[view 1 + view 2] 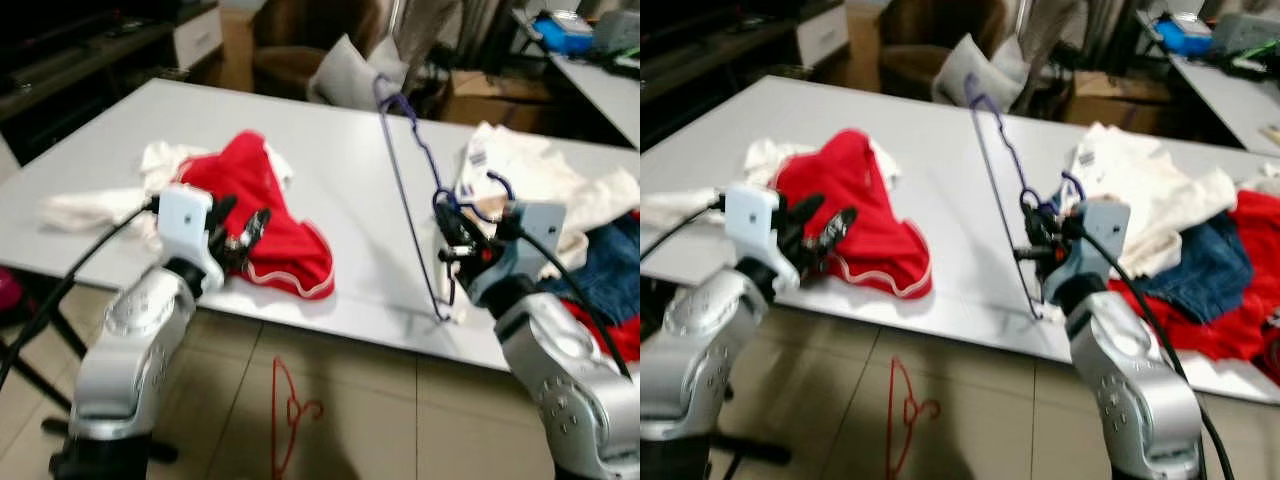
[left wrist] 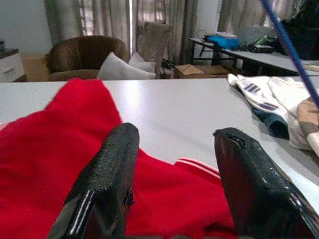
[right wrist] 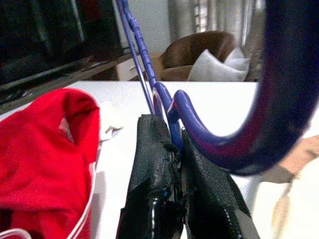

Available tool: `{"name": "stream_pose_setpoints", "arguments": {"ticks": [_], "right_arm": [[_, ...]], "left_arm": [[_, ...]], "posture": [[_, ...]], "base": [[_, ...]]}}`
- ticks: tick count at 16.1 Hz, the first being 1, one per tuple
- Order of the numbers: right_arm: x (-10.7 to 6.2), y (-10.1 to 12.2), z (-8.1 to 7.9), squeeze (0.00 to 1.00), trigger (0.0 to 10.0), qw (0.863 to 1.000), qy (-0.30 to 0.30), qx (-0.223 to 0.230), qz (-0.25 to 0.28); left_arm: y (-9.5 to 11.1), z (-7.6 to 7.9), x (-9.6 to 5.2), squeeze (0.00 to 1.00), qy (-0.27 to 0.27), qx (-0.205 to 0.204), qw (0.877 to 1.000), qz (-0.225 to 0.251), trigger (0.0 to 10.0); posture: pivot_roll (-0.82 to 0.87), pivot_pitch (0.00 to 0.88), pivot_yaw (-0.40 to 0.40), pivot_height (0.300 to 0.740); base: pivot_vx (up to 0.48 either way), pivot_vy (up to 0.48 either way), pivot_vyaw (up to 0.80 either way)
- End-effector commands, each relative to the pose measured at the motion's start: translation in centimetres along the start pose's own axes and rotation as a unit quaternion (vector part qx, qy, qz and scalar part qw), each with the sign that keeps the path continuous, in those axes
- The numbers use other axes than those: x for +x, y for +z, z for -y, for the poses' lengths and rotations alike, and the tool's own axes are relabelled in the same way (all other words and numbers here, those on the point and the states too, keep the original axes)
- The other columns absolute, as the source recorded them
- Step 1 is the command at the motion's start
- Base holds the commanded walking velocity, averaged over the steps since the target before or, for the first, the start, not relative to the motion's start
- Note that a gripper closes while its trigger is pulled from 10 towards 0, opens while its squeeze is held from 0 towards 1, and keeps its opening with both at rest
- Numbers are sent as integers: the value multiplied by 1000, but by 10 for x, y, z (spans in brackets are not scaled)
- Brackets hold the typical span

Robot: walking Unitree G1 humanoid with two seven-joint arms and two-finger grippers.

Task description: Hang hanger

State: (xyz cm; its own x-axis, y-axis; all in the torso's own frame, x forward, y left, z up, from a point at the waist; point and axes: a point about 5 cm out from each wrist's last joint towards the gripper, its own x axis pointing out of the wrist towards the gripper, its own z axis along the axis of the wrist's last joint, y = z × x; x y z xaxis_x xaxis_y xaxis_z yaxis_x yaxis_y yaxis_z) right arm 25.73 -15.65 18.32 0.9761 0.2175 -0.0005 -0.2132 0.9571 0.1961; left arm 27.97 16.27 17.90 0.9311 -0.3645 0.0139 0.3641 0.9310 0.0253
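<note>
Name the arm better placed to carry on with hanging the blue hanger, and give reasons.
Right. The right end effector is shut on the blue hanger just below its hook, holding it above the table. The left end effector is open over the red garment.

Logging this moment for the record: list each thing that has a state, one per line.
Blue hanger: lifted, tilted, gripped near its hook.
Right gripper: fingers shut on the blue hanger.
Left gripper: fingers open, over the red garment.
Red garment: crumpled on the table.
Red hanger: lying on the floor.
</note>
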Motion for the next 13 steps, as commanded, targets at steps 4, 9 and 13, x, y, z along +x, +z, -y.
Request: {"name": "stream_pose_setpoints", "arguments": {"ticks": [4,9,13], "right_arm": [[-9,0,3,0,10000,1000,-27,-3,4],[-11,55,-25,0,10000,993,65,24,99],[-17,27,1,0,10000,999,-19,-20,17]], "left_arm": [[-3,12,2,0,11,5,1000,5,10000],[8,4,1,0,27,18,999,29,10000],[7,10,3,0,25,20,999,32,10000]], "posture": [[-103,0,-15,740],[-117,0,-11,740],[-121,0,-8,740]], "base": [[0,0,-800],[0,0,-217],[0,-157,0]]}}
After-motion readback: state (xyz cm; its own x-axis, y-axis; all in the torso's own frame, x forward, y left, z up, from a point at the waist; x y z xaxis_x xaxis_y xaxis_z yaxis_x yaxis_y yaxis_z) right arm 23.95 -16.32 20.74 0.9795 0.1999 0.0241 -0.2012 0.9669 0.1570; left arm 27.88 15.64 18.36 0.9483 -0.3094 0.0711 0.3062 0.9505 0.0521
